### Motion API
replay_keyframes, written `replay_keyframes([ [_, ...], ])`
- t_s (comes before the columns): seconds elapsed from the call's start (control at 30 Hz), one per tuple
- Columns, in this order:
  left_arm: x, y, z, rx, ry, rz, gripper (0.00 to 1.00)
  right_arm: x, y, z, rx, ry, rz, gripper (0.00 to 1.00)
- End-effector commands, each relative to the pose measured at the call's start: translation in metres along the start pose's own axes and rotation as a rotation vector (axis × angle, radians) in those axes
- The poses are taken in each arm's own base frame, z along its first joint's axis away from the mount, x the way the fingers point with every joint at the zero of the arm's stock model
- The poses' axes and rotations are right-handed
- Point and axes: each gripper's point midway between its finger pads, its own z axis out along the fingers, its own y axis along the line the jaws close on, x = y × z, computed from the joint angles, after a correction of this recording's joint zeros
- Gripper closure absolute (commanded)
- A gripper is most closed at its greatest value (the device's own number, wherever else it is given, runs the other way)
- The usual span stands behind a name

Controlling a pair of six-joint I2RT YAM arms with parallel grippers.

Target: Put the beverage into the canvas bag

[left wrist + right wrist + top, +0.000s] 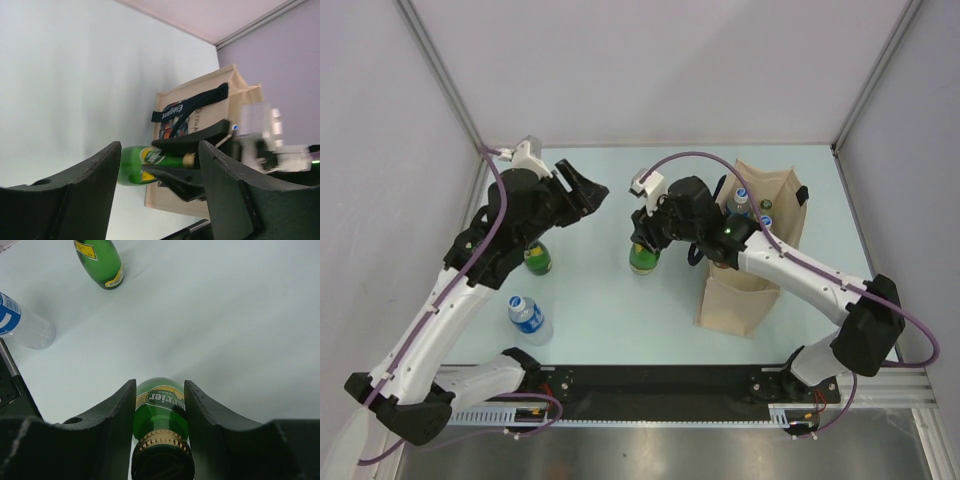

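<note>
1. At mid-table, just left of the bag (745, 290), the right gripper (160, 385) sits over a green bottle (160, 412). Its fingers press both sides of the shoulder below the gold cap, so it looks clamped on.
2. Step in hand, as I read it: lifting this bottle. It is held just off the table (225, 315), near the bag but outside it.
3. Bag is upright with its mouth open, and bottle tops (741, 198) already show inside. It is taller than the bottle.
4. Next move probably calls for a further straight lift high enough to clear the bag rim, a shift right over the open mouth, then a lowering into a free spot beside the bottles already there. Watch the navy handles.
5. Right arm pose: reaches forward and left from its base, forearm passing over the bag's near side, wrist pointing down at the bottle.
6. Left gripper (160, 145): fingers wide apart, holding nothing. It hangs above the table at back left, aimed toward the bag.
7. Left arm is bent up and forward above a second green bottle (537, 258) and a water bottle (528, 316), both on the table.
</note>
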Motion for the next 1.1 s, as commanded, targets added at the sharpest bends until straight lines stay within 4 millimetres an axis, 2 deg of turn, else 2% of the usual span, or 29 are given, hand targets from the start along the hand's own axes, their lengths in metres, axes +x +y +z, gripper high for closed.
replay_keyframes([
  [0.0,0.007,0.017,0.003,-0.017,-0.022,0.028,0.31,-0.106,-0.002,-0.055,-0.013,-0.314,-0.004,1.00],
  [0.2,0.026,0.035,0.003,-0.014,-0.010,0.055,0.27,-0.121,-0.006,-0.085,0.008,-0.364,0.001,1.00],
  [0.3,0.030,0.025,0.003,0.075,-0.015,0.096,0.19,-0.128,-0.011,-0.097,0.024,-0.386,0.005,1.00],
  [0.33,0.042,0.025,0.006,0.112,0.014,0.117,0.18,-0.129,-0.014,-0.100,0.030,-0.385,0.014,1.00],
  [0.37,0.041,0.017,0.007,0.166,-0.004,0.143,0.13,-0.134,-0.018,-0.106,0.040,-0.397,0.016,1.00],
  [0.43,0.051,0.018,0.008,0.218,0.000,0.176,0.09,-0.139,-0.022,-0.114,0.049,-0.402,0.020,1.00],
  [0.47,0.050,0.010,0.007,0.266,-0.013,0.194,0.06,-0.149,-0.025,-0.124,0.055,-0.424,0.018,1.00],
  [0.53,0.056,0.012,0.008,0.290,-0.009,0.219,0.04,-0.153,-0.028,-0.132,0.060,-0.421,0.025,1.00],
  [0.77,0.065,0.013,0.015,0.316,0.009,0.234,0.04,-0.193,-0.040,-0.182,0.115,-0.513,0.008,1.00],
  [0.93,0.068,0.020,0.018,0.293,0.008,0.235,0.03,-0.212,-0.051,-0.216,0.166,-0.563,0.005,1.00],
  [1.07,0.066,0.024,0.017,0.275,-0.006,0.238,0.03,-0.218,-0.056,-0.241,0.214,-0.587,-0.021,1.00],
])
